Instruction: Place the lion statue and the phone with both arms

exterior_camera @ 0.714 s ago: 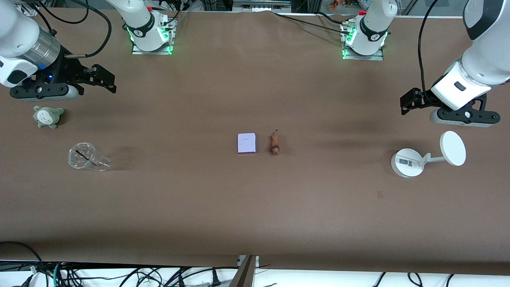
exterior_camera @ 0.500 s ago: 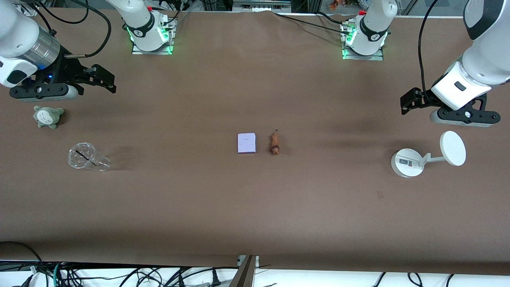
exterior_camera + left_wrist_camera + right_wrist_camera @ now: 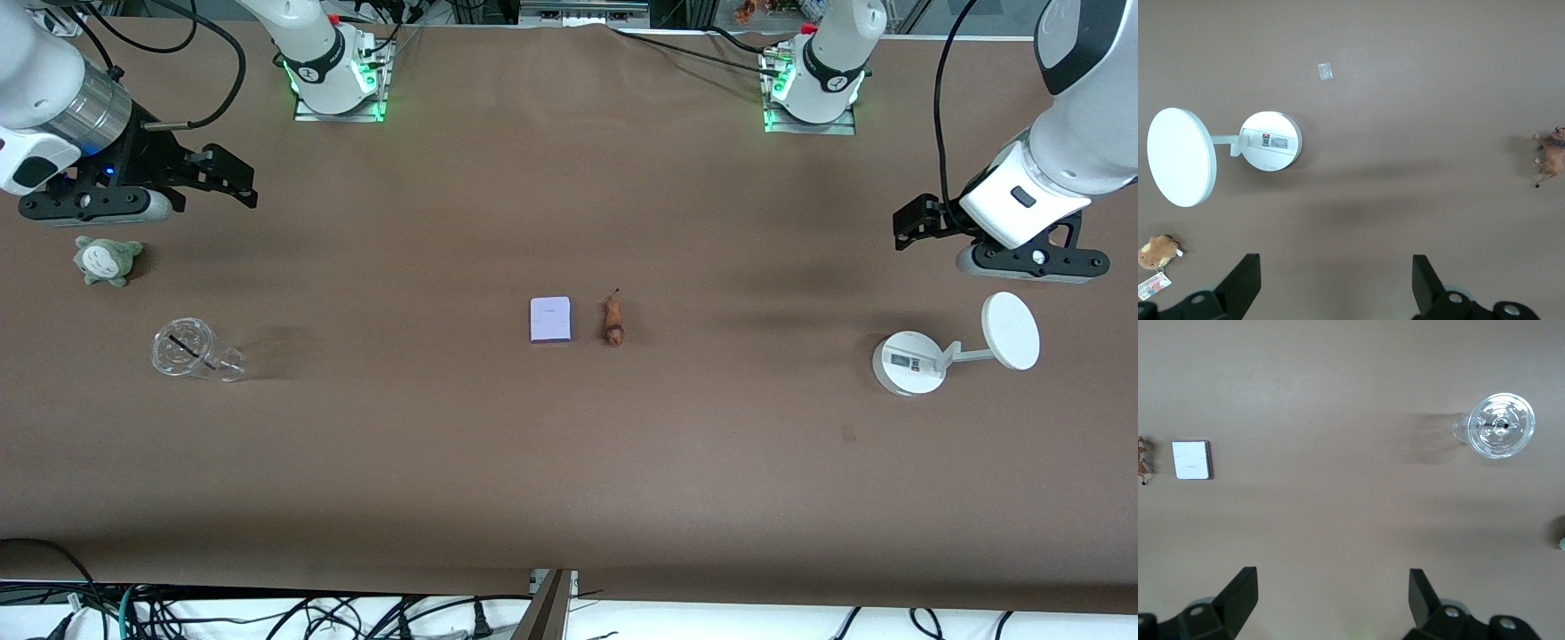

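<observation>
Lying mid-table, phone [image 3: 549,319], lion statue [image 3: 613,322] cropped in right wrist view

1 phone [image 3: 550,319], 1 lion statue [image 3: 613,321], 2 plushes [image 3: 107,259] [image 3: 1157,249], 1 clear cup [image 3: 190,350], 1 white stand [image 3: 951,348].

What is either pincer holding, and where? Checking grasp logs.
Nothing. Left pincer and right pincer are open and empty; the orange-brown lion figurine and lavender block phone lie on the table.

Phone [image 3: 550,319] and lion statue [image 3: 613,321] just beside each other mid-worktop [image 3: 569,462], narrow gap between. Bare worktop all around both. White stand [image 3: 925,356], clear cup [image 3: 191,350], grey-green plush [image 3: 107,259] well apart at worktop ends.
</observation>
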{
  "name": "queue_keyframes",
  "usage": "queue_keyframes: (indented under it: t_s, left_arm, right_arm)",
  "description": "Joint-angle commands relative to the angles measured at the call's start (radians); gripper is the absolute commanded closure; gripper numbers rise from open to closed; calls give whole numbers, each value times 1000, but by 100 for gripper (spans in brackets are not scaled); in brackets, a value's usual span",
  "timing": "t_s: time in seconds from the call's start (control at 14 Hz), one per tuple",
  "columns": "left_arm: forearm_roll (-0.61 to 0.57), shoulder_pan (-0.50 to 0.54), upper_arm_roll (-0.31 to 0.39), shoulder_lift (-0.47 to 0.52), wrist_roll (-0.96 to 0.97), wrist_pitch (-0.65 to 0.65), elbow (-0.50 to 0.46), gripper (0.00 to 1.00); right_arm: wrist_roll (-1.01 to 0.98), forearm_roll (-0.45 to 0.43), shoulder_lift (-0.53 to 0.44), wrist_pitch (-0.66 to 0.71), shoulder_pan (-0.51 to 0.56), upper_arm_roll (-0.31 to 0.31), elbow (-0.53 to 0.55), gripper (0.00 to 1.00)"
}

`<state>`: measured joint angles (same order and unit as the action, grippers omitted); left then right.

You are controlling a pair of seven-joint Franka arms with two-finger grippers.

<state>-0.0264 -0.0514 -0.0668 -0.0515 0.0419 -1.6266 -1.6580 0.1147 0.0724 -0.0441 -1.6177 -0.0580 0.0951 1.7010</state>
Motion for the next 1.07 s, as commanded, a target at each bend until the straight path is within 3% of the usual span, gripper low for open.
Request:
queue_keyframes:
  t_s: [0.0,0.21,0.36,0.64,0.79,1.0]
  left_arm:
    - [-3,1,-7,-10,-1,19,15,0]
    - [12,-13,-11,-10,-1,19,12,0]
    - [95,-15,-11,-34,4,19,14,0]
    - [103,-24,-118,-138,67,-4,12,0]
    - [97,-31,-194,-226,163,-105,12,0]
    - [97,-128,-203,-345,268,-252,14,0]
  right_arm:
    - [-16,-29,4,13,3,-1,-15,0]
    - [-18,-34,4,13,3,-1,-20,0]
    - [-18,-34,4,13,3,-1,-20,0]
    - [-76,-32,4,15,7,-8,-20,0]
    - [-79,-31,6,15,7,-20,-20,0]
    - [-76,-34,6,16,10,-20,-38,0]
